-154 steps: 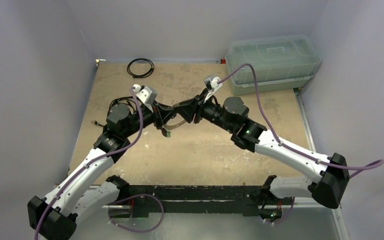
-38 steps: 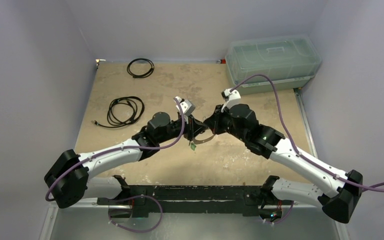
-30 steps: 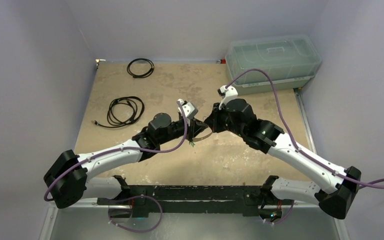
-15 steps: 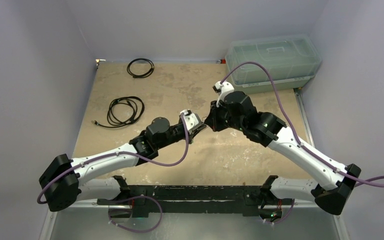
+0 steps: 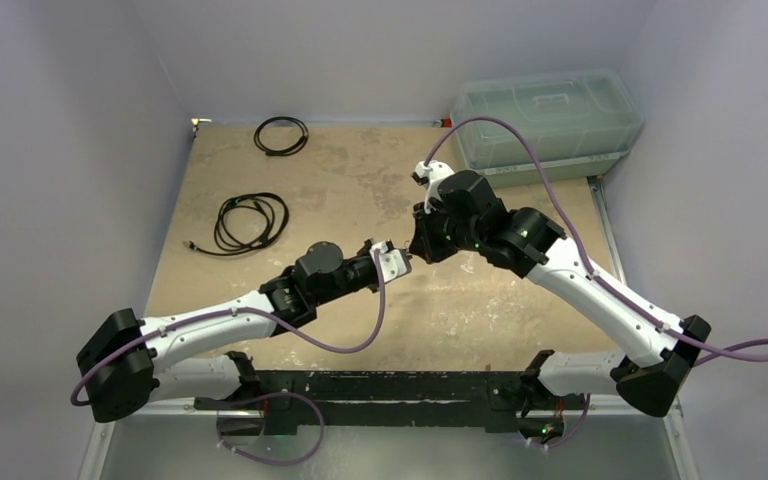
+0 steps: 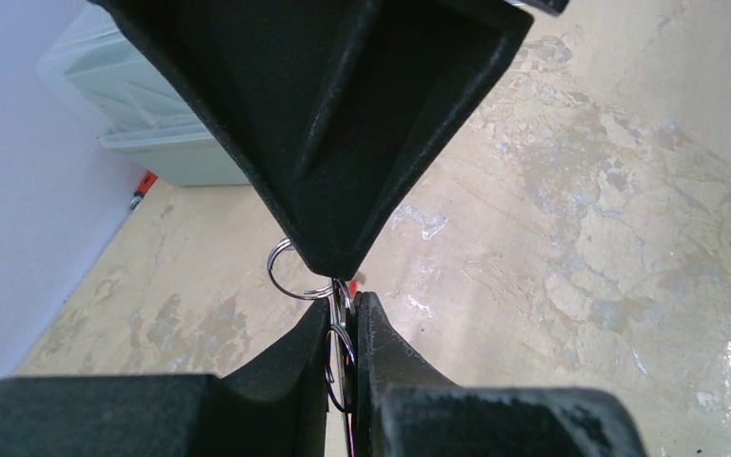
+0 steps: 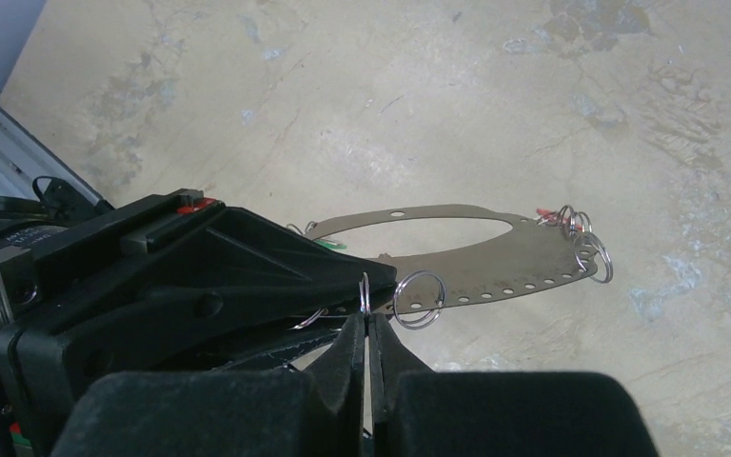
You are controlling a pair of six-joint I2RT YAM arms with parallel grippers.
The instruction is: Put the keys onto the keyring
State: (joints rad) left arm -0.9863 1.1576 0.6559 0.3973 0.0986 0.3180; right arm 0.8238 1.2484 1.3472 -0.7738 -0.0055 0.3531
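Note:
The keyring (image 7: 495, 264), a flat silver oval plate with a row of holes, hangs above the table. My left gripper (image 6: 343, 319) is shut on its edge, which shows edge-on between the fingers (image 6: 295, 362). Small split rings (image 7: 419, 299) hang from the holes. Tiny red key heads (image 7: 544, 215) sit at its far end and a green one (image 7: 331, 245) near the left gripper. My right gripper (image 7: 365, 319) is shut on one small split ring (image 7: 365, 286) at the plate's edge. In the top view the two grippers (image 5: 403, 262) (image 5: 416, 247) meet tip to tip and hide the keyring.
A clear lidded plastic box (image 5: 545, 125) stands at the back right. A thin black cable loop (image 5: 281, 135) lies at the back left. A black coiled cord bundle (image 5: 251, 220) lies left of the arms. Metal rails edge the table (image 5: 605, 230).
Both grippers have shifted right from left of centre, uncovering the coiled cord. Both have turned and dropped lower.

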